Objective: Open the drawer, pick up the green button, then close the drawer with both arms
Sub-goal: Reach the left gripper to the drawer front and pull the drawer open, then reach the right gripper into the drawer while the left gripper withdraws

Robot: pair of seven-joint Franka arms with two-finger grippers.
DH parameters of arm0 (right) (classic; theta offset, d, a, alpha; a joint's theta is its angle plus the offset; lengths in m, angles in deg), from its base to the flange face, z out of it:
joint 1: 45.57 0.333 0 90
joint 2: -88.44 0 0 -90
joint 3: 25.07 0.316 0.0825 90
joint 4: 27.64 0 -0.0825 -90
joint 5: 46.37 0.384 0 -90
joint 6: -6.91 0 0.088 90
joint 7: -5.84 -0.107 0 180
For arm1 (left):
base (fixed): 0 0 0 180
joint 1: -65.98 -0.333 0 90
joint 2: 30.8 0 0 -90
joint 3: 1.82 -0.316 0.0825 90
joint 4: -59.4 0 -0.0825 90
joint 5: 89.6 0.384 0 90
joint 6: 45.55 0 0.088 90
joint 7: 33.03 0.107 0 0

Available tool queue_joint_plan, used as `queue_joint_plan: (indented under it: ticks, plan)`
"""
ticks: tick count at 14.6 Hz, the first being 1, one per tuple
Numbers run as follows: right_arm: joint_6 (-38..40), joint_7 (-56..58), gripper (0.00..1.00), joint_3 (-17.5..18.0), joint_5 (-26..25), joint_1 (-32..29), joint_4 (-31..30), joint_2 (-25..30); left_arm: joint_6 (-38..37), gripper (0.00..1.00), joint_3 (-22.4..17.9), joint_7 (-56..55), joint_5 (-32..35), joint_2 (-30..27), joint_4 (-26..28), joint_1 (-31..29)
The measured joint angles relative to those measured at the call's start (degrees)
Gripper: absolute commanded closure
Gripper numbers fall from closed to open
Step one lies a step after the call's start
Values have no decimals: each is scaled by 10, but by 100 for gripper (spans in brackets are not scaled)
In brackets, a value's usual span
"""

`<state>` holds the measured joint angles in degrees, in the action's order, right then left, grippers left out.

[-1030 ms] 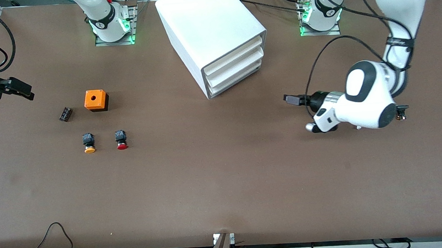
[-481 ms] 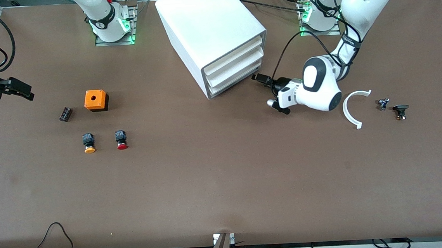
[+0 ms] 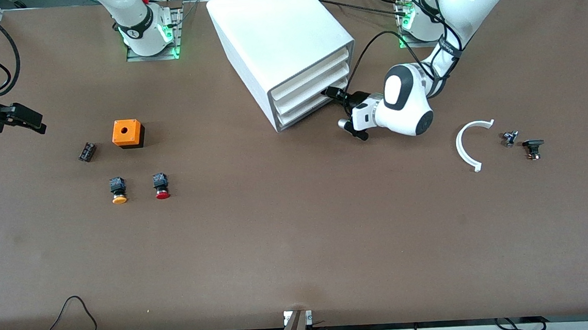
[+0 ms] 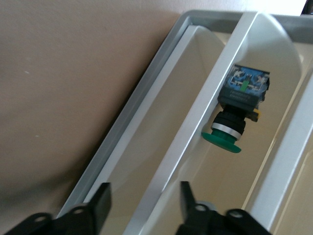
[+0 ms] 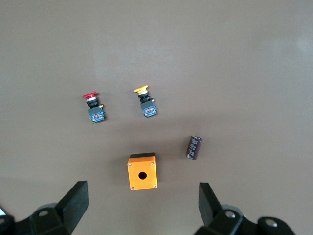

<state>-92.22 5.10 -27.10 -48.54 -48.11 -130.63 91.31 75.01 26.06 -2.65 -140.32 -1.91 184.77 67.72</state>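
Tabletop (image 3: 300, 247), brown, is read here as a clock face with twelve o'clock at the arms' bases.

Nearest to the front camera, at about eight o'clock, lie an orange-capped button (image 3: 118, 192) and a red-capped button (image 3: 161, 186), side by side and a little apart. At about four o'clock are a white curved strip (image 3: 466, 145) and, toward three o'clock from it, two small dark parts (image 3: 532, 148). At twelve o'clock from the two buttons are a small dark cylinder (image 3: 87, 151) and an orange box (image 3: 128, 133) with a round hole in its top.

The white cabinet (image 3: 274, 32) stands near twelve o'clock, its front turned toward four o'clock. The drawer (image 3: 311, 111), the lowest of three, looks barely pulled out. The left tool (image 3: 333, 94) is at this drawer's front. In the left wrist view its fingers (image 4: 100, 205) stand partly apart, one on each side of the front lip, with a gap to one finger. The button (image 4: 237, 110) with the green cap lies on its side inside the drawer.

The right tool (image 3: 37, 125) waits over the nine o'clock edge, its fingers wide apart and holding nothing.
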Motion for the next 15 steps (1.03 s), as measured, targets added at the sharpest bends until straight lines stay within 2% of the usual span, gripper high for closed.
queue_joint_plan:
  ticks: [1, 6, 10, 11, 12, 15]
  plan:
    - [0, 0, 0, 0, 2, 0, 0, 0, 3, 100, 4, 0, 0, 0, 3, 0]
    - [-2, 0, 0, 0, 5, 0, 0, -5, 7, 100, 0, 12, -7, -10, 1, -7]
    - [-4, 3, 0, 1, 9, 1, 20, -28, 33, 98, -60, 32, -6, -27, -25, -36]
    - [-4, 3, 0, 3, 12, 2, 23, -32, 35, 11, -65, 41, -6, -29, -31, -47]
    - [-4, 3, 0, 5, 19, 4, 26, -36, 35, 0, -66, 45, -5, -31, -35, -54]
    - [-4, 3, 0, 11, 35, 32, 34, -39, 65, 0, -66, 39, -5, -35, -38, -54]
